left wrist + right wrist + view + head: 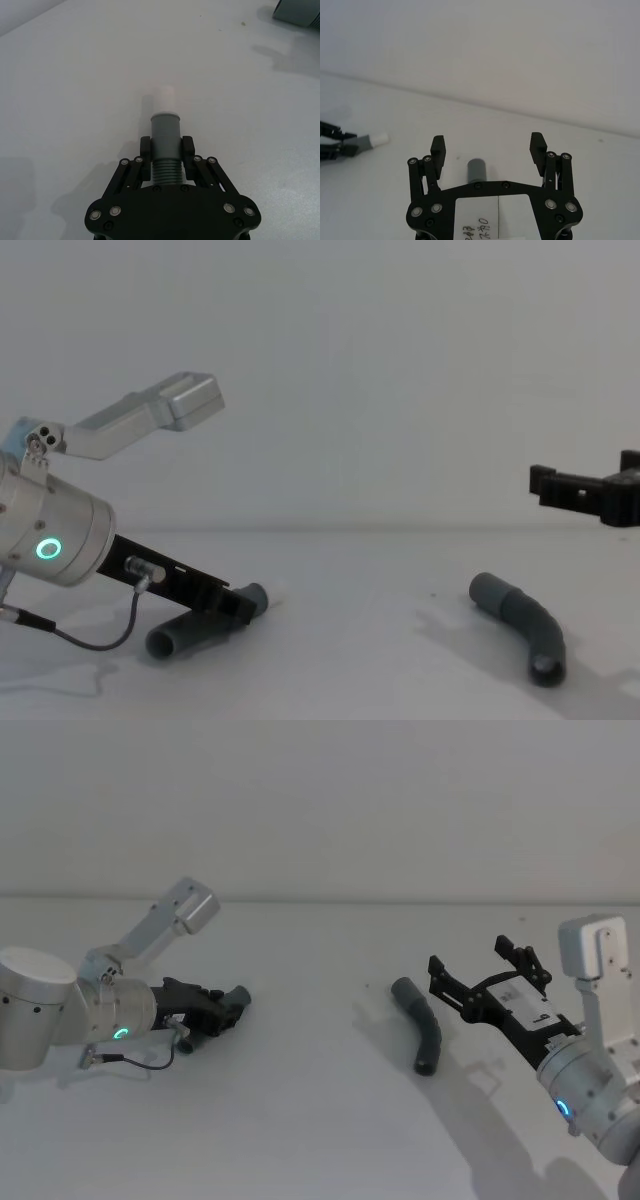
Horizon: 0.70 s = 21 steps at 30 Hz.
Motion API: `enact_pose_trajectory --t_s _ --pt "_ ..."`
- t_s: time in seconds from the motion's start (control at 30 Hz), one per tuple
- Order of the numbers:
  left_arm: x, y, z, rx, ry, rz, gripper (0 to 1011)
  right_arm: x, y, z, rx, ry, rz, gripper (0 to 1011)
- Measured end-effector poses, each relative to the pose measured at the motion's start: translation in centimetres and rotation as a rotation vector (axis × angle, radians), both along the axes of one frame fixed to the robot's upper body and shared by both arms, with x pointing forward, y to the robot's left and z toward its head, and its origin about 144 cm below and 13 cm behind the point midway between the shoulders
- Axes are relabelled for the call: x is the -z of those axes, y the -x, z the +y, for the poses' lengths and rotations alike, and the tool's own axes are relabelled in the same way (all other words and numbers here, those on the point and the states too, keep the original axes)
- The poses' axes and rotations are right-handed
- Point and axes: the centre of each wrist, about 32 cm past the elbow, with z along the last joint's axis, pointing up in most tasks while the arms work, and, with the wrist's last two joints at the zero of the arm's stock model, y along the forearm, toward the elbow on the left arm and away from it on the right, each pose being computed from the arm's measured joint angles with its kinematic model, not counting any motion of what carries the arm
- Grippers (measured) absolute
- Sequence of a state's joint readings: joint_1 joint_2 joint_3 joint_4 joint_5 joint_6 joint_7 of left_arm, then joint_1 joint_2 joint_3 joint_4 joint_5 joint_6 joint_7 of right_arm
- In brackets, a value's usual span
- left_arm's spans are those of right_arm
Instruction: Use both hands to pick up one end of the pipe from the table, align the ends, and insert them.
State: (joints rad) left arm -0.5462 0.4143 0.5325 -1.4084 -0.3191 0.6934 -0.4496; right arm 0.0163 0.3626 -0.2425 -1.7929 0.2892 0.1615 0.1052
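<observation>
Head view: the white-tipped pipe piece [237, 995] is clamped by the left gripper [215, 1008] low at the table [300, 1120]; the plain piece [425, 1025] is laid just beside the right gripper [470, 958].

Left wrist view: the ribbed bend is pinched, with the white tip [164, 100] projecting ahead.

Right wrist view: the fingers [437, 147] are spread wide, and the plain collar [476, 171] is seen between them.

Chest view: the right gripper is held above the plain piece.

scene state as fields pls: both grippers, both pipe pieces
left gripper: shut on the white-tipped pipe piece, fingers at the base of its grey collar
white-tipped pipe piece: low at the table, tip pointing past the fingers
right gripper: open, raised near the plain pipe piece, not touching
plain pipe piece: lying on the table
joined: no, pieces apart
</observation>
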Motion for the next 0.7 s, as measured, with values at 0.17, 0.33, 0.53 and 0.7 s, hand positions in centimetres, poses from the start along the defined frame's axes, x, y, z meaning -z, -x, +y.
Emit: enact_pose_trajectory --t_s 0.17,0.33,0.53,0.7 --pt "0.0 0.0 0.0 0.000 0.000 0.000 353 -0.9 -0.4 0.2 -0.021 0.038 0.063 1001" --pt "0.0 0.0 0.0 0.000 0.000 0.000 353 -1.8 -0.8 0.6 -0.035 0.083 0.134 1001" --pt "0.0 0.0 0.0 0.000 0.000 0.000 353 -2.6 -1.4 1.0 -0.043 0.127 0.211 1001" --pt "0.0 0.0 0.0 0.000 0.000 0.000 353 -3.2 -2.0 1.6 -0.043 0.160 0.277 1001"
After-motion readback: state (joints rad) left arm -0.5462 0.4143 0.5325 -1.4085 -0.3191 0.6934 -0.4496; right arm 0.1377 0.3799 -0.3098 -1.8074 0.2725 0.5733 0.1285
